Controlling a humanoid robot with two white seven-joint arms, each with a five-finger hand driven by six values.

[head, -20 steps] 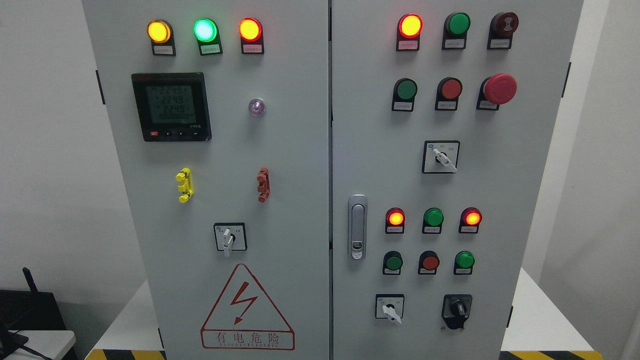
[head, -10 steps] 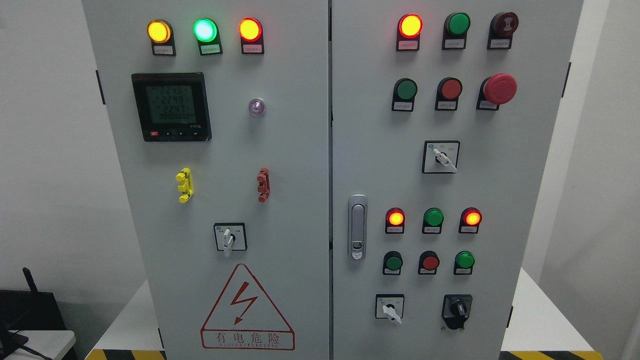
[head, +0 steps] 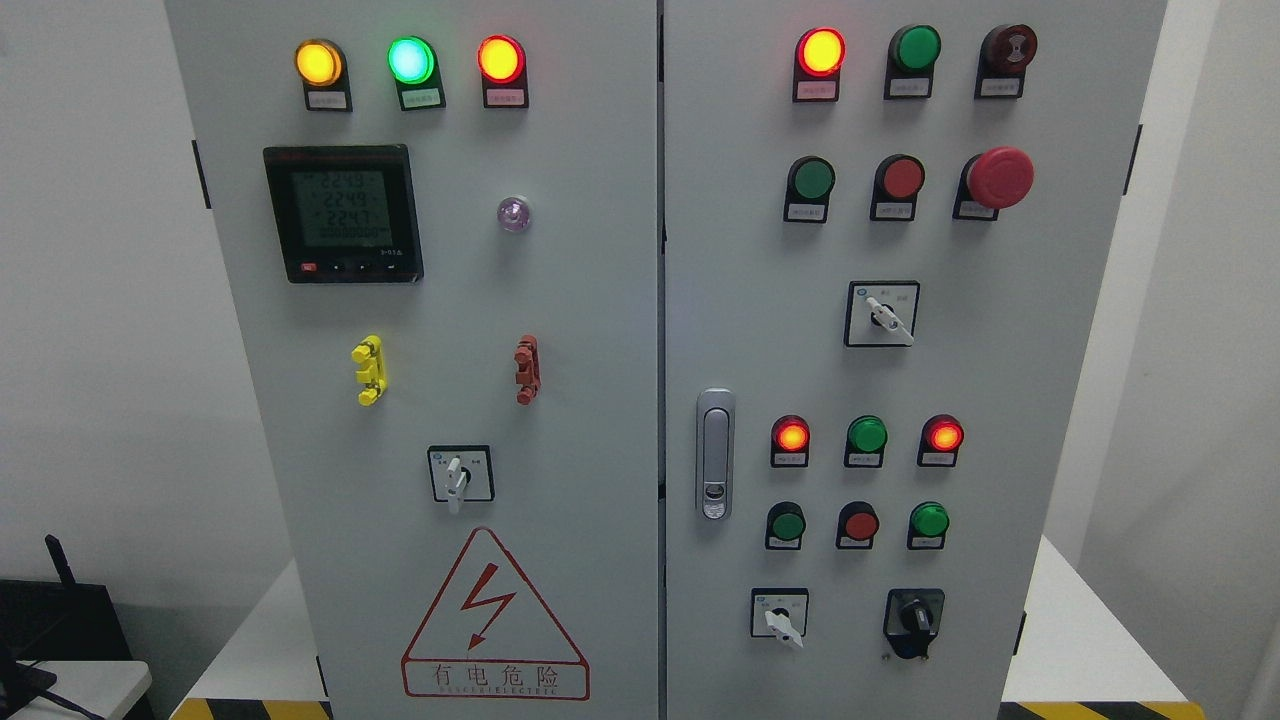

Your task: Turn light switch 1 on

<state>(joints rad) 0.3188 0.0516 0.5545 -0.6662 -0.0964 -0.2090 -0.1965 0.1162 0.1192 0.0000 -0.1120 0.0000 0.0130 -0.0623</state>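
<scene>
**Waiting on a hand: switch panel in view, no arm yet**

Scanning the head view, we see the grey control cabinet (head: 600, 300) square-on, two doors, and neither robot hand in the picture. So we can't tell whether the fingers are spread or curled, and we can't say which arm sits nearer the target.

Labels are too small to read, so we can't tell which control is "light switch 1". Candidates, as a guess: the lower green pushbutton (head: 787, 525) leftmost in its row on the right door, with the red pushbutton (head: 859, 525) just beside it, or the white-handled selector switch (head: 779, 614) below them, handle tilted down-right. Another selector switch (head: 459, 474) sits on the left door above the warning triangle (head: 494, 620), handle pointing down.

If it's on the right door, we judge the right arm the shorter reach, coming up from the lower edge and pressing straight into the panel face. Door latch (head: 714, 455) is near that cluster; keep clear.
</scene>
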